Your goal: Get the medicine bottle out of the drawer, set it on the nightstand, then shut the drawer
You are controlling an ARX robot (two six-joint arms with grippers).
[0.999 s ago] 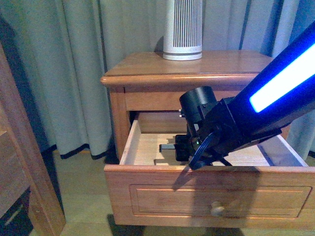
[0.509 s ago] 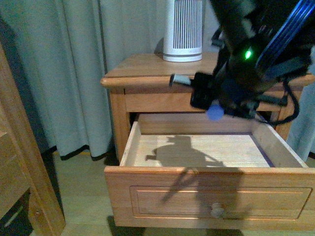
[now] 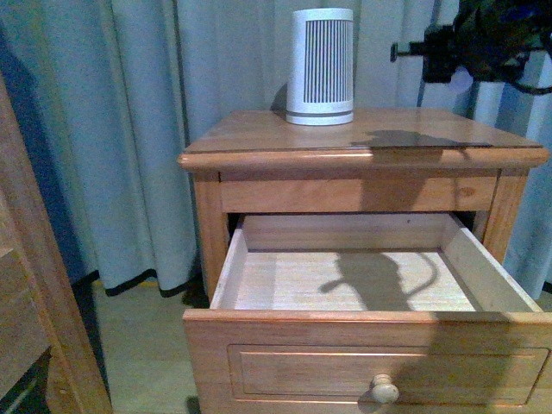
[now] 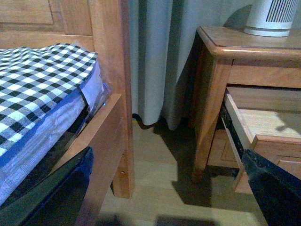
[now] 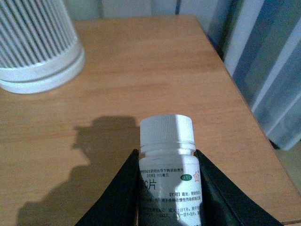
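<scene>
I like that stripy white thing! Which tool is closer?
Right. The right tool, holding the medicine bottle, hangs over the nightstand beside the stripy thing; the left tool is low by the bed frame.

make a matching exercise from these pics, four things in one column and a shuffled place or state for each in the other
Things
1. medicine bottle
2. drawer
3. ribbed cylinder
4. checked bedding

Places or states
A. standing on the nightstand top
B. pulled open, nothing showing on its floor
C. held in the right pincer above the nightstand top
D. lying on the bed frame

Pairs: 1-C, 2-B, 3-A, 4-D
</scene>
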